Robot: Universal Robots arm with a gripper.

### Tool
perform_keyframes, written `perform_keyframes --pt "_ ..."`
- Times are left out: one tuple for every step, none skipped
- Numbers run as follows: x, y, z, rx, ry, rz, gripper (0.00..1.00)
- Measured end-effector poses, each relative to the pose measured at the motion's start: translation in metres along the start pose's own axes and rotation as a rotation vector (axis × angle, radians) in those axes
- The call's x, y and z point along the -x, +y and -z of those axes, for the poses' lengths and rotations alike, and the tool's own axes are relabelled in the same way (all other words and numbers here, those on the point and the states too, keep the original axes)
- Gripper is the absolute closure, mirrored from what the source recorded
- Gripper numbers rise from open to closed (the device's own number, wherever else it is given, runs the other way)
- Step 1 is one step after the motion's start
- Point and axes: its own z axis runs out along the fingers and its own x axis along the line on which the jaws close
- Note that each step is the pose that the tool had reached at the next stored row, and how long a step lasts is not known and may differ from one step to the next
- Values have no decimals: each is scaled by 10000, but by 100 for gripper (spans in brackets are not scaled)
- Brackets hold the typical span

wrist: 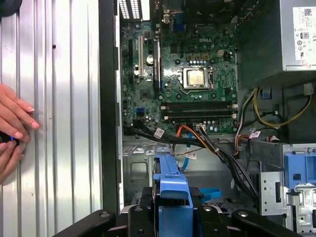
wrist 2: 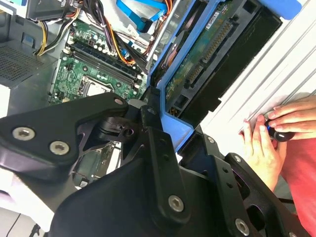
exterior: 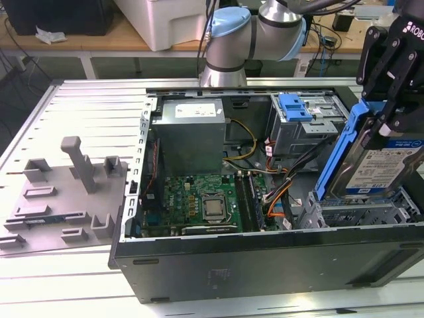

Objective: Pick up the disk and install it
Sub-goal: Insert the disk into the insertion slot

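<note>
The disk, a silver drive with a white-and-blue label in a blue plastic frame, hangs steeply tilted over the drive bay at the exterior view's right end of the open computer case. My black gripper is shut on its upper end. The second wrist view shows the disk's green circuit-board underside and the blue frame clamped by the gripper. In the first wrist view the blue frame sticks out from between the fingers, above the bay's metal floor.
Inside the case lie the motherboard, the grey power-supply box, a drive cage with a blue latch and loose cables. A grey fixture plate sits at the exterior view's left. A person's hands rest on the ribbed table beside the case.
</note>
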Motion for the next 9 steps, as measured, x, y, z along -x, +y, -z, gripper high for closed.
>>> perform_keyframes --pt "0 -6 0 0 -1 1 63" --pt "0 -15 1 0 2 0 63" --pt "0 -21 1 0 2 0 63" --pt "1 -25 1 0 6 1 63" --pt "0 -27 2 1 13 1 63" --pt "0 -29 2 0 21 2 63" --pt "0 -30 2 0 33 8 63" --pt "1 -30 2 0 56 18 63" --pt "1 -31 2 -1 74 28 63"
